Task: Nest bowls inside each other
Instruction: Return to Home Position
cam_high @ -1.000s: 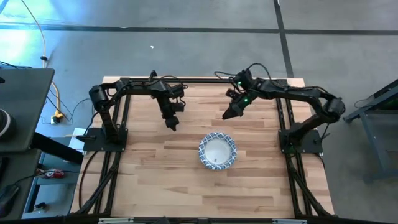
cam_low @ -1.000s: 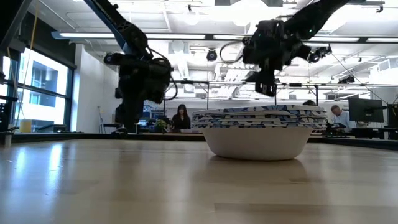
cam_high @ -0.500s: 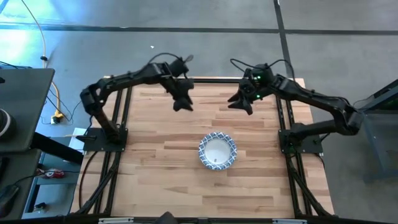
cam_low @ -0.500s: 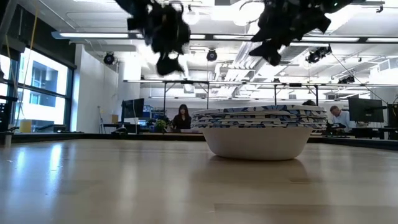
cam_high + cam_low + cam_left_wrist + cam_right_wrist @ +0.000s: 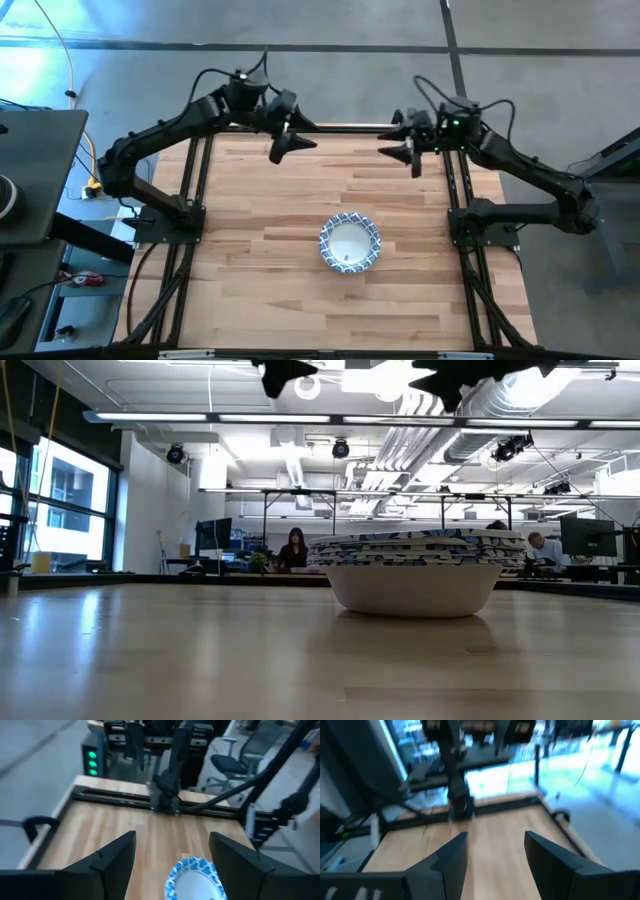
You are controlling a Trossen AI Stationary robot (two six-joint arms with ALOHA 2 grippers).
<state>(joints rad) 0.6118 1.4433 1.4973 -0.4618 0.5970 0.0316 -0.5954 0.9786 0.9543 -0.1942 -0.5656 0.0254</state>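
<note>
Bowls (image 5: 350,243) nested in one stack, left tool (image 5: 293,148) and right tool (image 5: 402,153) wide open, empty, raised well clear

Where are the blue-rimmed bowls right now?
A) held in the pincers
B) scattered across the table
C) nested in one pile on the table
C: the bowls sit in one pile on the table, while the left pincer and right pincer are open and empty, high above it.
</note>
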